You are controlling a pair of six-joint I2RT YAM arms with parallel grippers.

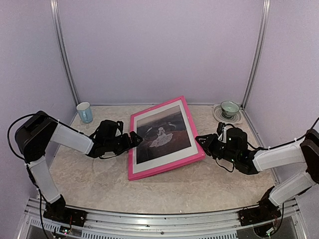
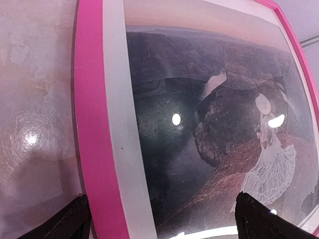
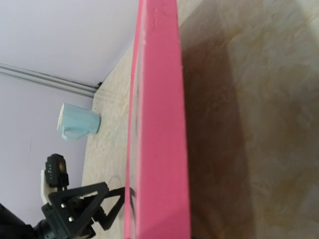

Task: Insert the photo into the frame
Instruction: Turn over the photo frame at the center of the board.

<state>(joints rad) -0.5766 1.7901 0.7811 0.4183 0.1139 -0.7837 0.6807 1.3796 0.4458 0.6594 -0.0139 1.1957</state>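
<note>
I see the dark reddish-brown paper print in the thin bright-pink frame on the bench. The left gripper is spread wide, and the right gripper is seemingly beside the rail; its state I can't tell.

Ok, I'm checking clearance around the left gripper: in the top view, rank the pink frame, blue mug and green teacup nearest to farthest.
1. pink frame, centre, its left rail right at the left gripper.
2. blue mug, back left.
3. green teacup, back right corner.
</note>
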